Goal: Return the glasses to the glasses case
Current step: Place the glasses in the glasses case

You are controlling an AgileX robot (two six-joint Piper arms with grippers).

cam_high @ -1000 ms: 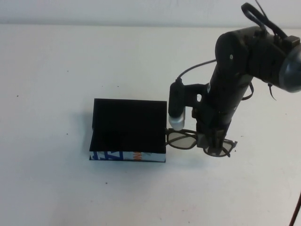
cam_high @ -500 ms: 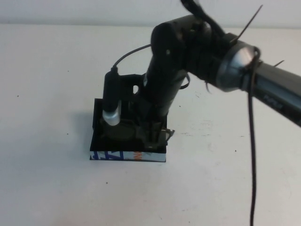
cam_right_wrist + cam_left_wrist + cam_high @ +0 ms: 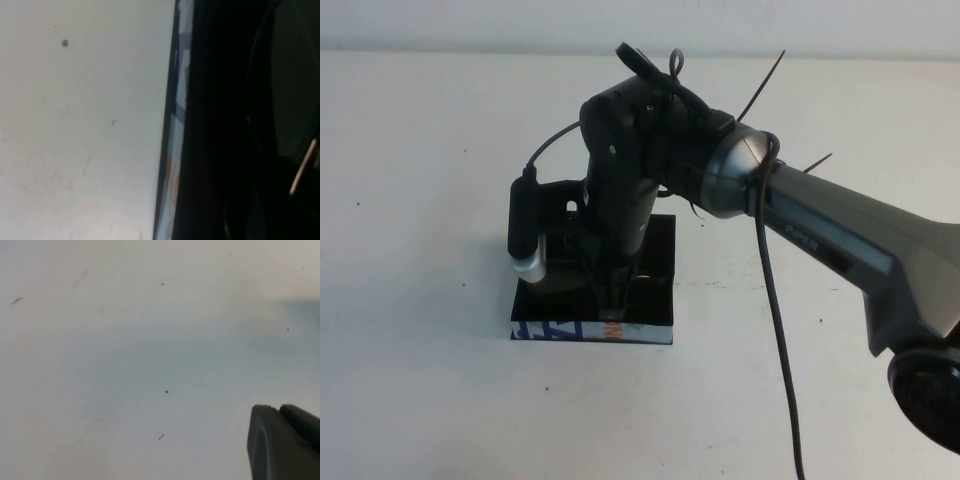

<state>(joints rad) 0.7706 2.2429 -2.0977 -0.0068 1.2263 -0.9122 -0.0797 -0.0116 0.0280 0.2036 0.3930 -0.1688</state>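
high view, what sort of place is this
Probably a robot test bench, not a home: a bare white table, one glasses case with the right claw over it, and the left claw over bare tabletop.

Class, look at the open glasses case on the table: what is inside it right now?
Inside the glasses case, a lens of the glasses shows, with the right gripper reaching in. The arm covers the rest. The left gripper is elsewhere, over bare table.

A flat, matte white table surface (image 3: 420, 150) fills the scene — it carries scattered small dark specks. Along its far edge runs a pale white wall (image 3: 470, 25). Lighting is even, diffuse.
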